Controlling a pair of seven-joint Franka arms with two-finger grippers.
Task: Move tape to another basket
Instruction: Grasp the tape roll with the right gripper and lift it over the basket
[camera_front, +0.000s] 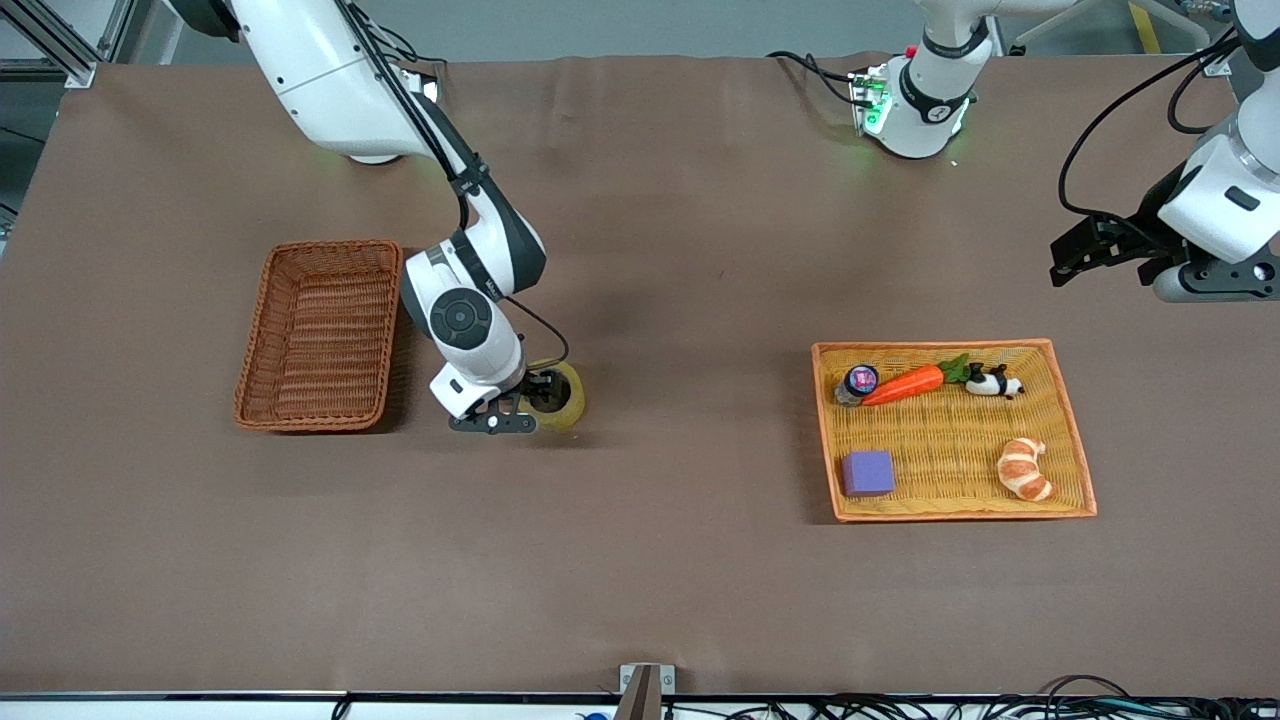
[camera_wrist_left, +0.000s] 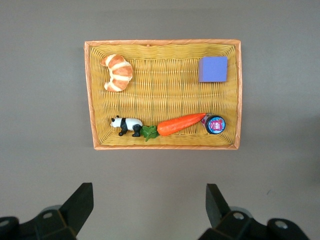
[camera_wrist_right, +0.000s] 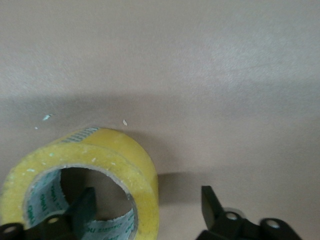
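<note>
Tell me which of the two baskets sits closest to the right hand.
The dark reddish-brown basket, which holds nothing and is beside the right hand at the tape. The orange-yellow tray lies toward the left arm's end.

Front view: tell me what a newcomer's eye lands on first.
The right pincer is down at the yellow tape on the bare cloth, one finger inside its ring, beside the empty brown basket. Toward the left arm's end, the orange tray holds a carrot, croissant and purple block.
</note>
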